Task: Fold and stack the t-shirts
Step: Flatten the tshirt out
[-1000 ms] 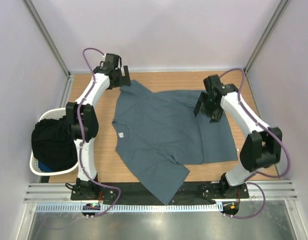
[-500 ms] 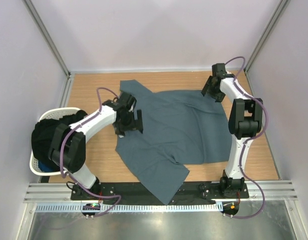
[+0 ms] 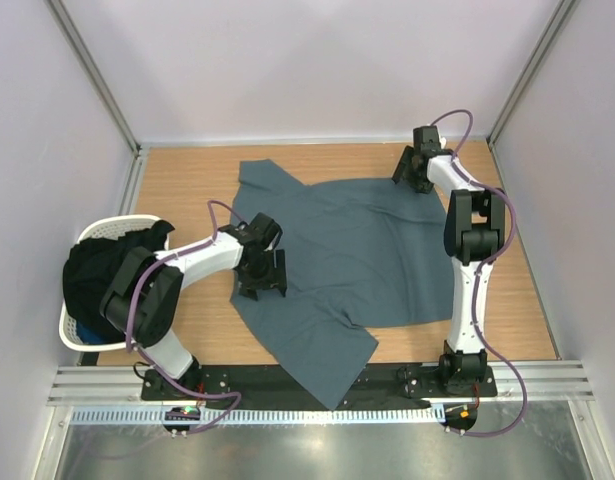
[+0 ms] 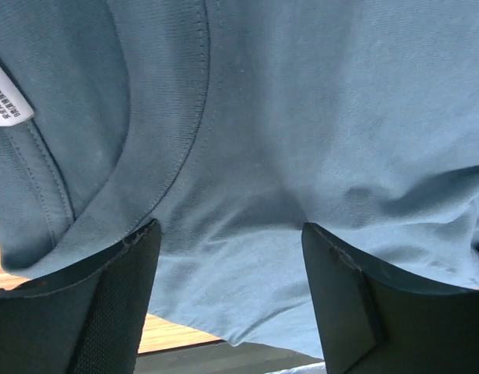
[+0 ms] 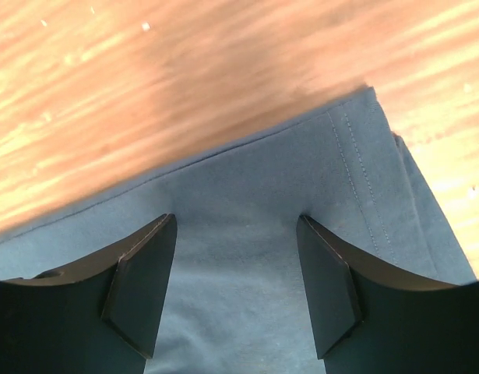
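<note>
A slate blue-grey t-shirt lies spread on the wooden table, its collar to the left and one sleeve hanging over the near edge. My left gripper is down on the shirt's left edge beside the collar. In the left wrist view its fingers stand apart on the cloth, with the collar seam and white neck label just beyond. My right gripper sits at the shirt's far right corner. Its jaws are open there, pressing on the fabric just inside the stitched hem.
A white laundry basket holding dark garments stands at the table's left edge, close to the left arm's elbow. Bare wood shows left of and behind the shirt. Pale walls enclose the table on three sides.
The left arm swung from the far left sleeve down to the collar edge and its jaws narrowed somewhat. The right arm moved from the shirt's right middle to its far right corner.
</note>
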Action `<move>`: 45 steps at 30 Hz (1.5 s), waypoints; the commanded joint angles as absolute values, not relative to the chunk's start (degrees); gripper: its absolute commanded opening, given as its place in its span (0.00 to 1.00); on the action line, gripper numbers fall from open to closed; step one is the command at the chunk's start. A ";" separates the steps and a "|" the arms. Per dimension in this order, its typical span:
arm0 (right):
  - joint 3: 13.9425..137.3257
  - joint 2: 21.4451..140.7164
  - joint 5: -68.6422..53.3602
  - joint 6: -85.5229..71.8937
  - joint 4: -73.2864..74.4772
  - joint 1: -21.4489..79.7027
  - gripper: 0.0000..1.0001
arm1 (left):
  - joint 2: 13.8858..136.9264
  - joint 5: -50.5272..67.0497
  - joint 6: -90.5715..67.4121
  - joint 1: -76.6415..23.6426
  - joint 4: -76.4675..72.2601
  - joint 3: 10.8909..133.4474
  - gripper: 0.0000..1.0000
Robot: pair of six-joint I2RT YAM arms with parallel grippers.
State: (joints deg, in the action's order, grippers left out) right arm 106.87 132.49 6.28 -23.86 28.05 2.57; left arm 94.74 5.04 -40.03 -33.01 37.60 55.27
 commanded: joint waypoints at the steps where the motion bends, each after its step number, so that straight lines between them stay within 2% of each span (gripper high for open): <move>1: 110.12 135.61 7.20 -21.80 26.89 2.55 0.69 | 96.59 1.77 -42.19 -33.31 39.62 52.12 0.73; 10: 115.49 137.72 8.53 -18.90 27.42 0.79 0.70 | 93.87 -12.02 -43.07 -33.31 51.58 52.82 0.72; 19: 110.83 130.96 5.63 -18.19 27.68 0.70 0.71 | 87.37 -15.73 -44.04 -33.31 53.17 52.29 0.72; 28: 115.58 118.50 1.23 -18.37 34.44 0.79 0.76 | 81.48 -14.07 -40.69 -33.31 56.25 73.63 0.81; 31: 111.11 113.22 4.12 -18.81 39.10 1.23 0.76 | 80.07 -8.12 -42.27 -33.31 52.13 72.17 0.82; 36: 88.19 96.00 4.93 -20.91 40.17 1.32 0.77 | 79.63 3.15 -43.68 -33.66 43.34 62.76 0.80; 41: 66.76 84.48 3.60 -26.00 38.76 2.28 0.77 | 83.75 5.27 -41.49 -38.05 40.52 60.91 0.78; 45: 57.32 79.02 5.09 -28.82 38.06 2.90 0.77 | 87.35 5.10 -40.52 -42.44 38.59 60.12 0.77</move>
State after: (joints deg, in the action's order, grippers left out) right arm 61.84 81.82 4.16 -25.04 38.28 2.31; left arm 86.67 2.72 -42.11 -39.64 43.11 60.18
